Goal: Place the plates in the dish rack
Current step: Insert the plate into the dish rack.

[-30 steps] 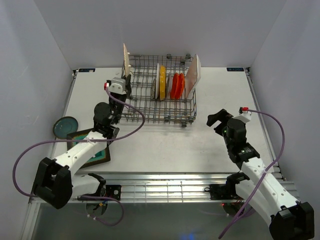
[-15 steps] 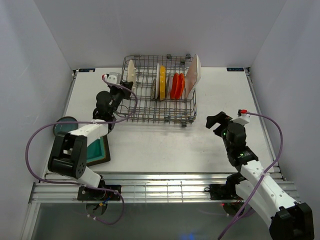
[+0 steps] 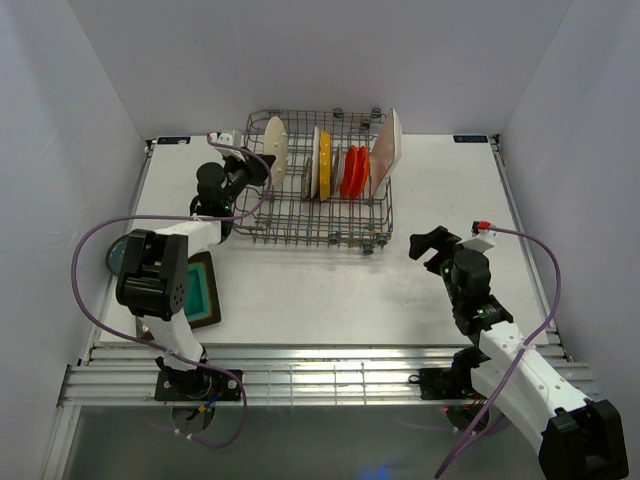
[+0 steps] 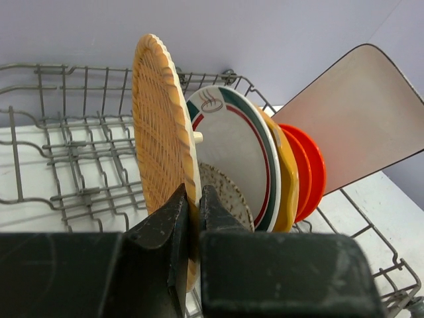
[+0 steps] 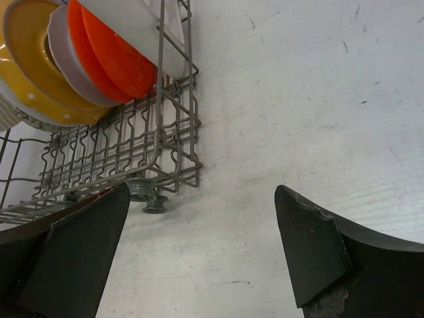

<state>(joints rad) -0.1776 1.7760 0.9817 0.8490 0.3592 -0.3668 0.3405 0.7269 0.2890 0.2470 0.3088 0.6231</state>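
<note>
Plates: a dark teal plate (image 3: 114, 256) and a square teal plate (image 3: 201, 287) lie on the table (image 3: 330, 290), left of the rack (image 3: 300, 226). In the rack stand a woven tan plate (image 4: 159, 126), a green-rimmed plate (image 4: 232, 146), a yellow plate (image 4: 286, 180), an orange plate (image 4: 309, 165) and a leaning white rectangular plate (image 4: 358, 112). The left gripper (image 4: 193, 199), arm stretched out to the rack's left end, pinches the tan plate's rim with fingers narrow. The right gripper (image 5: 202, 199) hangs low over the table right of the rack, fingers wide

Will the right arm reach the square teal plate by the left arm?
Probably not. The square plate lies at the far left, partly under the left arm; the right pincer, open, sits beyond the rack's right end.
</note>
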